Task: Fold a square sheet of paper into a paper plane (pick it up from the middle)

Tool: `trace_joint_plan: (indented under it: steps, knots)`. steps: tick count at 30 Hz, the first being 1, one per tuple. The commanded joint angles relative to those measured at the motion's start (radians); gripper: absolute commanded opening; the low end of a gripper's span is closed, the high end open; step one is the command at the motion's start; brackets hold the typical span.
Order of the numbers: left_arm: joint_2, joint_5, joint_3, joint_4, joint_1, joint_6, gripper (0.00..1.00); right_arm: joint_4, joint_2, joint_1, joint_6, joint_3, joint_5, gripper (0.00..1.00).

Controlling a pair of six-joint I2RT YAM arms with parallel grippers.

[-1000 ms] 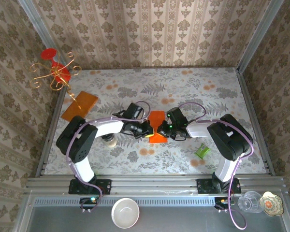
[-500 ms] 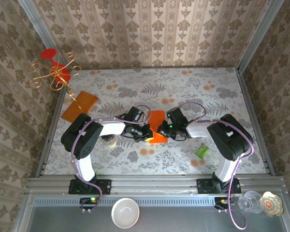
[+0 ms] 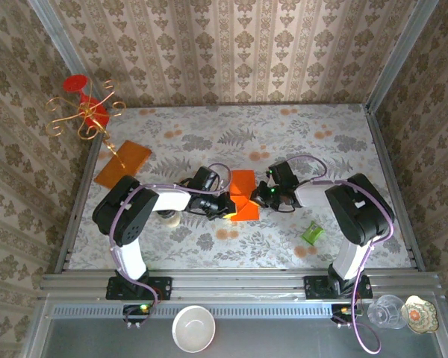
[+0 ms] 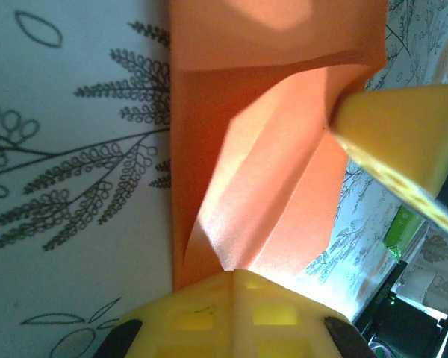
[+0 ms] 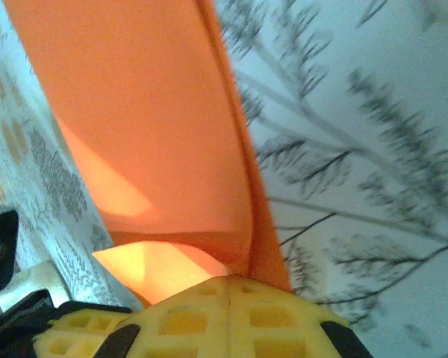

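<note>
The square sheet of paper [image 3: 243, 185], bright red-orange and creased into slanting flaps, lies at the middle of the table between both grippers. My left gripper [image 3: 227, 208] is at its near left corner. In the left wrist view its yellow jaws [image 4: 235, 273] are shut, and a folded point of the paper [image 4: 261, 171] runs into them. My right gripper [image 3: 258, 195] is at the paper's right edge. In the right wrist view it [image 5: 230, 280] is shut on a raised edge of the paper [image 5: 134, 112]. The right gripper's yellow finger [image 4: 411, 142] presses the paper's right side.
A duller amber-orange sheet [image 3: 123, 162] lies at the far left under a gold wire stand [image 3: 86, 112]. A small jar [image 3: 169, 218] stands beside the left arm. A green scrap [image 3: 312, 233] lies near the right arm. Patterned walls close in three sides.
My right gripper has moved to the right, and the paper has spread from a pinched hourglass shape to a wider, flatter one. The left gripper has stayed at the near left corner.
</note>
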Motion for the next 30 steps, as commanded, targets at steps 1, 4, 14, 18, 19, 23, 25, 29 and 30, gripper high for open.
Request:
trace_joint_plan:
  steps: [1, 4, 14, 18, 19, 23, 25, 29, 30]
  knots:
    - [0.039, -0.070, -0.069, -0.228, 0.012, 0.018, 0.00, -0.098, 0.022, -0.068, -0.041, 0.010, 0.122, 0.00]
    - [0.037, -0.063, -0.057, -0.222, 0.012, 0.019, 0.00, -0.093, 0.030, -0.095, -0.040, 0.016, 0.119, 0.00]
    - [-0.040, -0.031, 0.077, -0.228, -0.010, 0.067, 0.00, -0.169, -0.194, -0.102, -0.089, 0.012, 0.138, 0.03]
    - [-0.087, -0.029, 0.120, -0.210, 0.002, 0.052, 0.08, -0.198, -0.306, -0.094, -0.080, -0.041, 0.152, 0.13]
    - [-0.099, -0.031, 0.125, -0.205, 0.008, 0.046, 0.11, -0.199, -0.331, -0.089, -0.072, -0.057, 0.151, 0.15]
    - [-0.140, -0.049, 0.116, -0.199, 0.045, 0.034, 0.22, -0.193, -0.408, -0.053, -0.029, -0.118, 0.131, 0.25]
    - [-0.158, -0.060, 0.097, -0.192, 0.066, 0.027, 0.25, -0.167, -0.423, -0.031, 0.002, -0.146, 0.119, 0.31]
    - [-0.183, -0.061, 0.048, -0.152, 0.107, -0.001, 0.35, -0.055, -0.397, 0.001, 0.069, -0.198, 0.068, 0.38]
    - [-0.187, -0.058, 0.038, -0.140, 0.114, -0.008, 0.38, -0.026, -0.382, 0.008, 0.079, -0.201, 0.054, 0.38]
